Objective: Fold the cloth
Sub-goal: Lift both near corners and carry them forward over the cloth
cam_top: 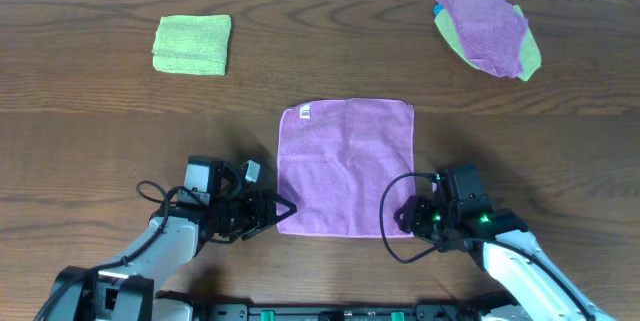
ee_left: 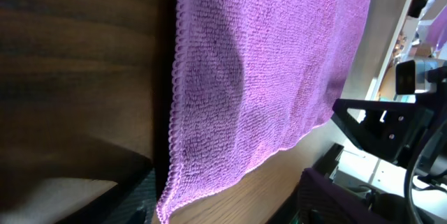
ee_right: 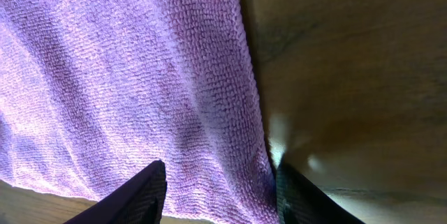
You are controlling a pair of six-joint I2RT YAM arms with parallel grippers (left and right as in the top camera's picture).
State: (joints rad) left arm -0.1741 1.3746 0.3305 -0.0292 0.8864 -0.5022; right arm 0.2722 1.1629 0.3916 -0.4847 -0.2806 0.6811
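Observation:
The cloth (cam_top: pixel 345 166), a purple-pink square, lies flat on the wooden table with its white tag (cam_top: pixel 306 113) at the far left corner. My left gripper (cam_top: pixel 283 211) is at the cloth's near left corner, open. In the left wrist view the corner (ee_left: pixel 167 206) lies between the fingers, close to the left finger (ee_left: pixel 133 196). My right gripper (cam_top: pixel 405 216) is at the near right corner, also open. In the right wrist view its dark fingers (ee_right: pixel 140 196) straddle the cloth's (ee_right: pixel 126 70) right edge, which is raised in a ridge between them.
A folded light green cloth (cam_top: pixel 192 44) lies at the far left. A heap of purple, green and blue cloths (cam_top: pixel 487 29) sits at the far right. Both arms reach in from the near table edge. The right arm (ee_left: pixel 391 126) shows beyond the cloth in the left wrist view.

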